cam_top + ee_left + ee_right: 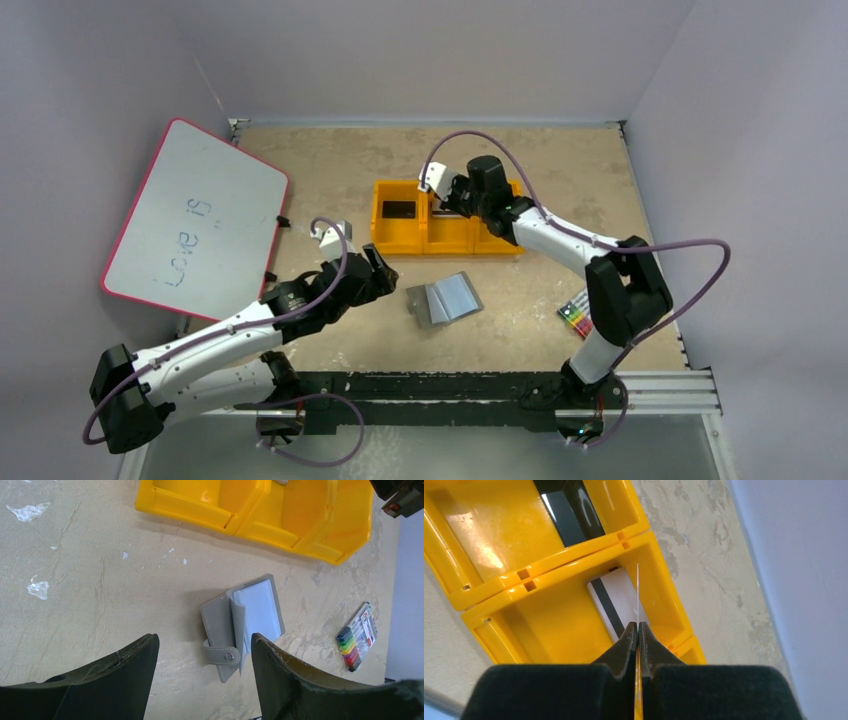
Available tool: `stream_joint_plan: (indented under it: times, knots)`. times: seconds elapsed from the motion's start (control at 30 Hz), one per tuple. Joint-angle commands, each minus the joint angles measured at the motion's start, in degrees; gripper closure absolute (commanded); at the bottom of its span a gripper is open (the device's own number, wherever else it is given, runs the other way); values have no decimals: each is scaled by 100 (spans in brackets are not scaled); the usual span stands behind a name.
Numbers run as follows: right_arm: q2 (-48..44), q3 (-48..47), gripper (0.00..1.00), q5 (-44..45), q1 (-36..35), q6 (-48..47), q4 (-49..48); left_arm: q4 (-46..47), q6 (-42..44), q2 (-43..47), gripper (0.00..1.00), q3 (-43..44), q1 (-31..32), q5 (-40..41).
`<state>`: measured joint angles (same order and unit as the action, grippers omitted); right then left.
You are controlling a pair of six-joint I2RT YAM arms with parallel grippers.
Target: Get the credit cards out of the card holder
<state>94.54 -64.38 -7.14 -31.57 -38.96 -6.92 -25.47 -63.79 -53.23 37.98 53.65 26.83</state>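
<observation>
The small folding card holder (260, 612), grey outside and pale blue-grey inside, lies spread open on the beige table top (100, 580). It sits in front of the yellow plastic three-part bin tray (450, 246), apart from it. Its snap tab with a metal stud (229, 656) sticks out past one edge, and an inner flap stands half raised. Whether its pockets hold anything cannot be told.

The tray's left compartment holds a black plastic card (400, 210) lying flat. In the middle compartment a silver-white plastic card with a dark stripe (616, 605) lies slanted against the far wall. The right compartment is mostly hidden under the right arm.

The right gripper (638, 625) hangs over that middle compartment with its fingers pressed together on a thin pale card (638, 590), seen edge-on as a fine line rising from the tips. Whether its far edge touches the tray floor cannot be told.

The left gripper (204, 640) hovers above the table with its jaws spread wide and nothing between them. In its own wrist view the open holder shows in the gap below.

A white pack of coloured crayons (356, 637) lies to the right of the holder, well apart
</observation>
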Motion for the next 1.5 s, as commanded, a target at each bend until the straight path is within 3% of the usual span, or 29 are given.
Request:
stream_joint_plan:
  times: [0.0,0.77,0.97,1.03,1.2,1.23,1.27,1.3,1.47]
  knots:
    - [309,-406,100,47,-104,-626,-25,19,135,116,32,191,-14,79]
    - [1700,-928,95,816,-210,-1739,-480,-310,266,423,29,256,-71,356]
    - [1813,-944,87,859,-209,-1847,-656,-363,302,472,28,306,-85,396]
    - [1808,-936,79,842,-209,-1871,-654,-357,293,478,28,314,-84,393]
    - [1701,-859,77,755,-209,-1889,-655,-347,302,453,28,303,-87,376]
    - [1665,-829,73,702,-209,-1889,-636,-348,302,447,28,306,-90,371]
    - [1638,-823,59,614,-209,-1891,-564,-352,298,453,28,302,-86,363]
    - [1623,-830,56,572,-209,-1901,-494,-342,298,454,28,296,-84,352]
    - [1511,-804,56,349,-200,-1923,-350,-298,298,416,29,289,-85,308]
